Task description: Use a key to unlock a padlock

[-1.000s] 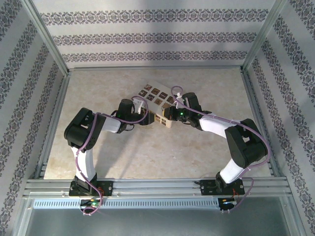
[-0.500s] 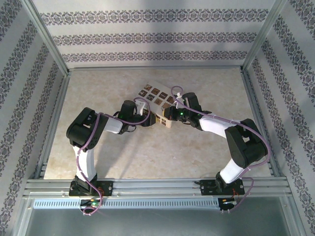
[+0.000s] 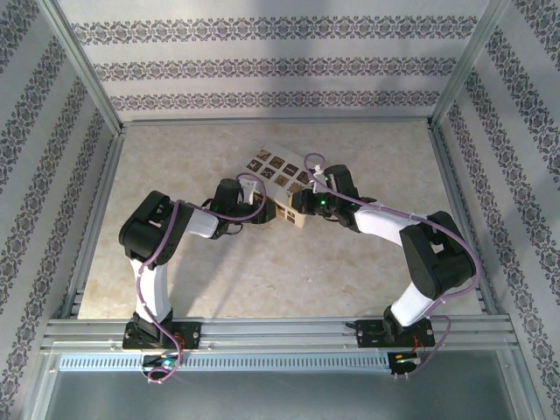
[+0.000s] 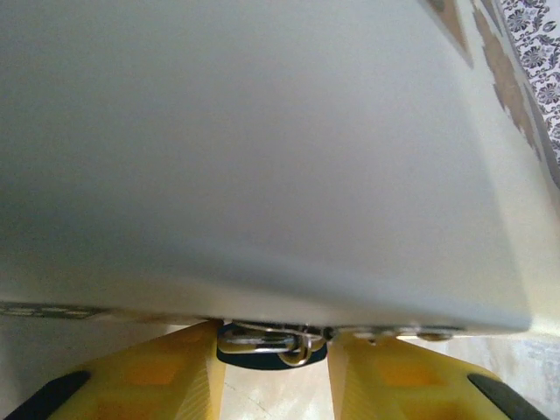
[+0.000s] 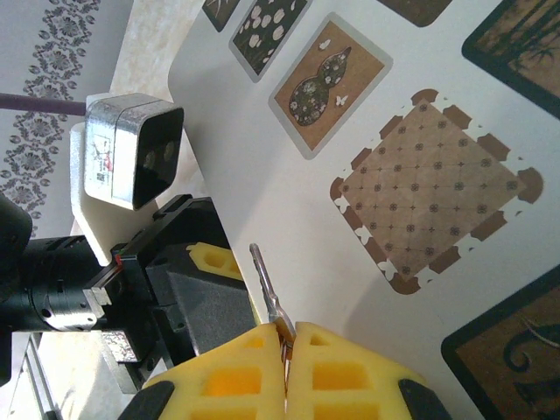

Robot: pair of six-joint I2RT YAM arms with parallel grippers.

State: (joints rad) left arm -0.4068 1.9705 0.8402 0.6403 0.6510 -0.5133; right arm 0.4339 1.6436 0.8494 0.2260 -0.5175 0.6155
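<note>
The marbled table (image 3: 262, 280) carries a cream box (image 3: 278, 168) with dark patterned squares. The box lies toward the far edge, about midway between the left and right edges. Both arms reach to the box's near end. The left end effector (image 4: 273, 381) has its yellow fingers (image 4: 166, 376) apart, with the small blue padlock (image 4: 271, 346) between them, just under the box's edge; whether they press it I cannot tell. The right end effector (image 5: 286, 341) is clamped together on the key (image 5: 264, 284), whose thin blade sticks out beside the box's patterned face.
</note>
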